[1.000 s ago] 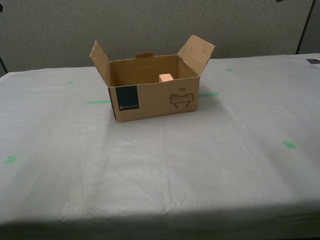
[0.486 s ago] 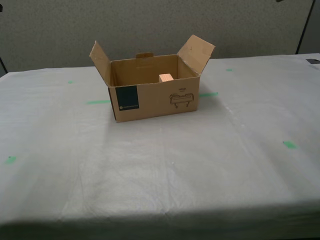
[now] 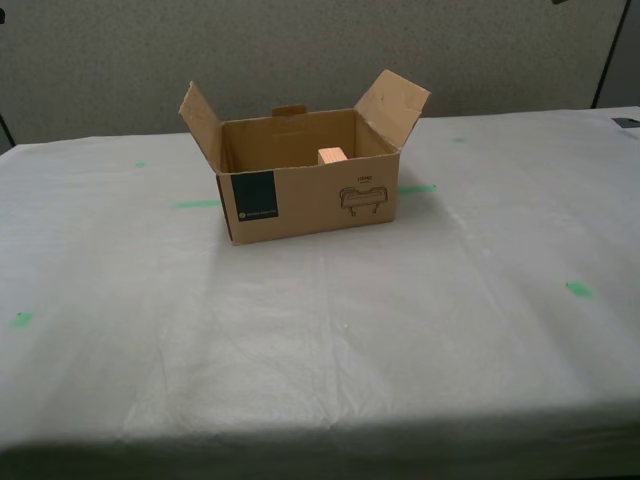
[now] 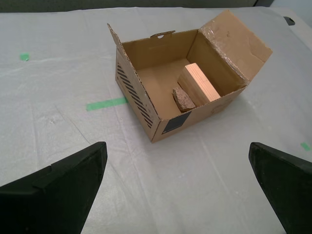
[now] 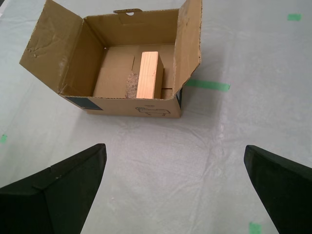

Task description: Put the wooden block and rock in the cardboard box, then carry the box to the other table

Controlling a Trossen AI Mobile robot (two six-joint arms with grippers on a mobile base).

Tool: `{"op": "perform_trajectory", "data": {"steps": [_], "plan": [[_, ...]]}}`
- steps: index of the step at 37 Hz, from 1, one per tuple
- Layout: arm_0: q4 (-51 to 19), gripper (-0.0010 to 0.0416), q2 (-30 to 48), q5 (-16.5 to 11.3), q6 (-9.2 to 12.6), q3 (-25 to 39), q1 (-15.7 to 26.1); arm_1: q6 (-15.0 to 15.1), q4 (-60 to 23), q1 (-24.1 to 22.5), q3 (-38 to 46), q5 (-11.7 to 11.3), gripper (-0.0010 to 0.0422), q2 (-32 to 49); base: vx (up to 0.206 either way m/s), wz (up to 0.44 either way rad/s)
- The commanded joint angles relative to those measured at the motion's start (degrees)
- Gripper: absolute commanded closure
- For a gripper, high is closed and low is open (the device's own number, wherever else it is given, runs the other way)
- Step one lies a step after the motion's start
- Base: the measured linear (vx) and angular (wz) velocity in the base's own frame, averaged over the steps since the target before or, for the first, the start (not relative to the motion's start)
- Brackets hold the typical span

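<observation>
The box is sitting on the far middle of the wrinkled table, block and rock lying touching inside. My first gripper and second gripper are hanging wide open, empty, near it, apparently released.

Lab-like workspace, sheet-covered table with green tape marks, grey partition wall
</observation>
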Motion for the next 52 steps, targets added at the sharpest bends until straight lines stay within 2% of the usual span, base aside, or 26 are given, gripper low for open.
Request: {"op": "perform_trajectory", "data": {"steps": [1,52], "plan": [[0.02,0.0012,-0.02,0.22,0.02,0.0,0.02,0.04,0.07,-0.02,0.02,-0.07,0.0014,-0.02,0.0,0.0],[0.02,0.0013,-0.02,0.22,0.02,0.0,0.0,0.04,0.09,-0.02,0.02,-0.07,0.0014,-0.02,0.0,0.0]]}}
